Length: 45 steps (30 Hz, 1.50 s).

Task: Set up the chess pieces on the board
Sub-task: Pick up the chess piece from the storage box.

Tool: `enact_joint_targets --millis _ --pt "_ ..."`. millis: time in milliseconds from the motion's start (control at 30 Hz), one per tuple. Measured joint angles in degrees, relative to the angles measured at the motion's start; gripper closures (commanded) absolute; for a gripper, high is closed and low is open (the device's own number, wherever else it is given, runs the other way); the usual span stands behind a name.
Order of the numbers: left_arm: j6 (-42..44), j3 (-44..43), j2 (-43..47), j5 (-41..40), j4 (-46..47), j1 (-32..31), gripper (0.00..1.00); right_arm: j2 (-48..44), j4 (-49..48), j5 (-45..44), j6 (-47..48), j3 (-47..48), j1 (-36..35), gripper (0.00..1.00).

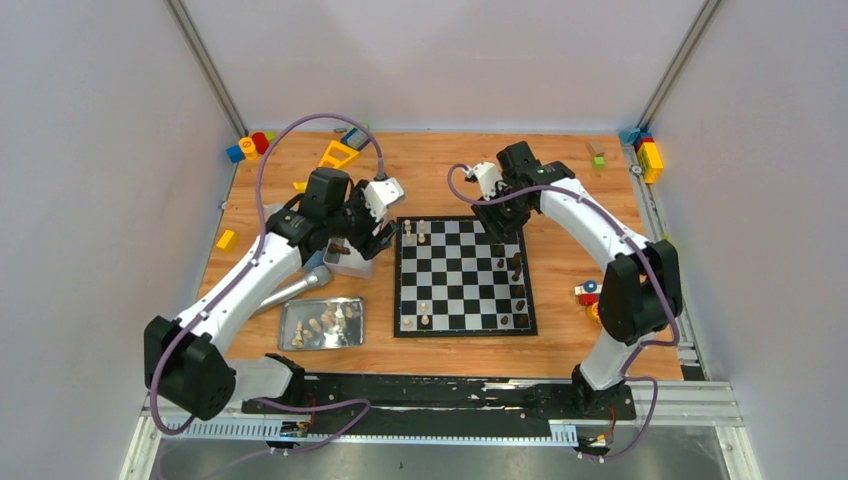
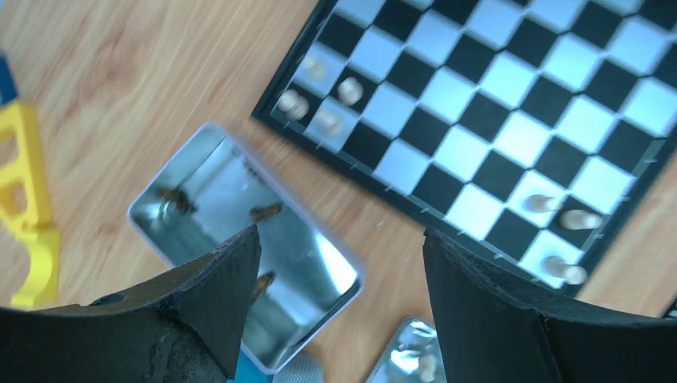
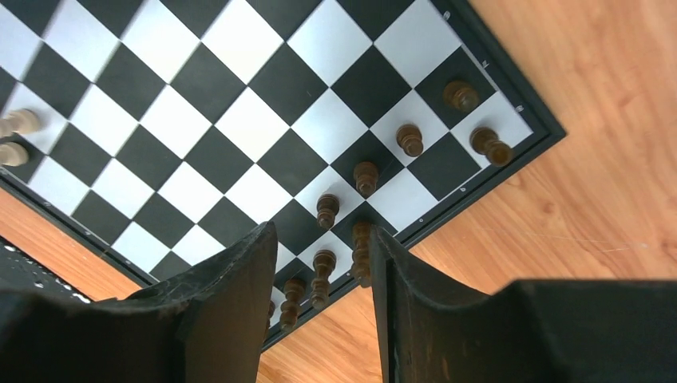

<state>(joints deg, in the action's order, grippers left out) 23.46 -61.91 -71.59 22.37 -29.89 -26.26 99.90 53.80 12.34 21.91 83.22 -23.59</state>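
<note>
The board (image 1: pixel 463 277) lies mid-table. Pale chess pieces (image 1: pixel 413 232) stand at its left corners, and dark pieces (image 1: pixel 517 268) stand along its right side. My right gripper (image 1: pixel 503 228) hovers over the board's far right corner. In the right wrist view it (image 3: pixel 322 235) is open, with nothing clamped. A dark piece (image 3: pixel 361 251) stands upright well below its right finger, other dark pieces (image 3: pixel 322 275) below the gap. My left gripper (image 2: pixel 342 239) is open and empty above a small metal tray (image 2: pixel 315 275) holding dark pieces (image 2: pixel 265 212).
A second tray (image 1: pixel 305 342) with pale pieces lies near the left front. A grey cylinder (image 1: pixel 295 288) rests between the trays. Toy blocks sit at the far left (image 1: pixel 250 147), far right (image 1: pixel 648 155) and right of the board (image 1: pixel 588 293).
</note>
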Motion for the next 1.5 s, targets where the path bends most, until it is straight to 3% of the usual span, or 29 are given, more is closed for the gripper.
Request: enact_joint_targets --millis 333,633,767,1033,1267,1500 --pt "-0.2 -3.6 -15.6 -10.4 -3.9 11.5 0.25 -8.3 -0.3 2.7 -0.4 0.9 0.0 0.54" --pt "0.7 -12.9 -29.9 -9.2 -5.9 12.4 0.32 -9.7 -1.1 3.2 -0.4 -3.7 0.0 0.55" --pt "8.5 -12.9 -30.8 -7.1 -7.2 12.4 0.32 -10.1 -1.2 3.2 -0.3 -5.4 0.0 0.55" --pt "32.7 -16.6 -32.9 -3.3 -12.6 12.3 0.32 -10.4 -1.9 3.2 -0.4 -7.0 0.0 0.55" --pt "49.9 -18.5 -37.3 -4.4 -15.6 11.4 0.32 -10.4 -3.3 3.3 -0.4 -8.2 0.0 0.55" --pt "60.3 -19.7 -41.5 -4.9 -17.1 10.6 0.34 -10.4 -4.1 3.4 -0.3 -10.9 0.0 0.56"
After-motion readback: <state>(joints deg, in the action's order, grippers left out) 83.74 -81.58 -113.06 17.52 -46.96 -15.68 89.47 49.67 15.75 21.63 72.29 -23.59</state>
